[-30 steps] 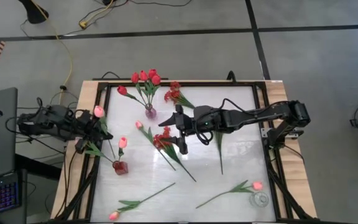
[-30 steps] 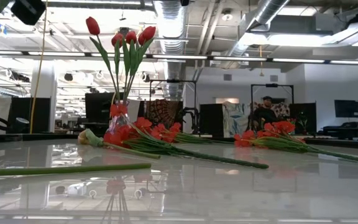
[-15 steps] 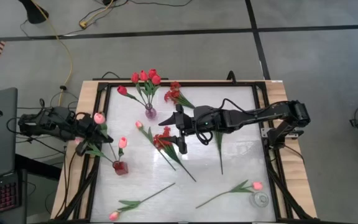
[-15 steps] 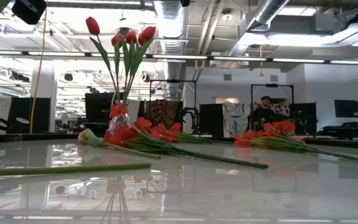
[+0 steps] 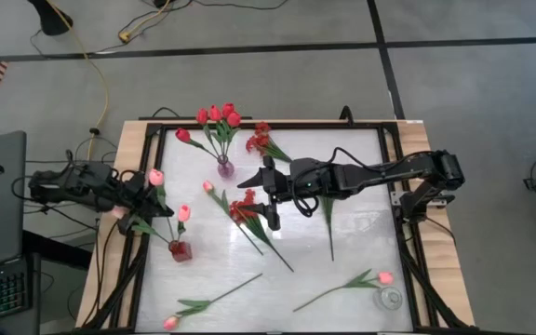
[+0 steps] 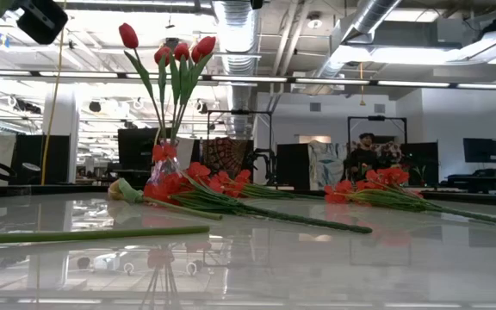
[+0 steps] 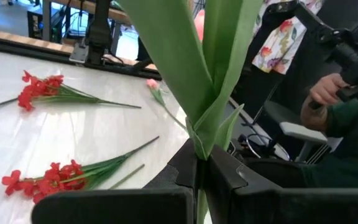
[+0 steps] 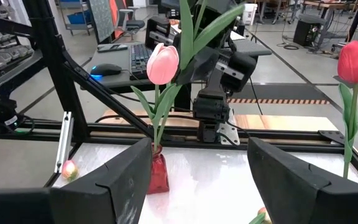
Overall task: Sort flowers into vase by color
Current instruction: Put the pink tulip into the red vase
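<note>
Left hand [image 5: 130,197] is clamped on a pink tulip [image 5: 155,177] stem at the counter's [image 5: 342,270] left edge, w/ the red vase [image 5: 180,250] just beside it. Imo keep the stem upright and lower it straight in, bc one pink tulip already sits there. Right hand [image 5: 266,197] hangs spread wide over the red sprays [image 5: 243,208] mid-counter, holding nothing.

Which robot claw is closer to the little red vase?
Left. The left claw, holding a pink tulip, hangs just beside the red vase. The right claw is farther off, over mid-table.
</note>
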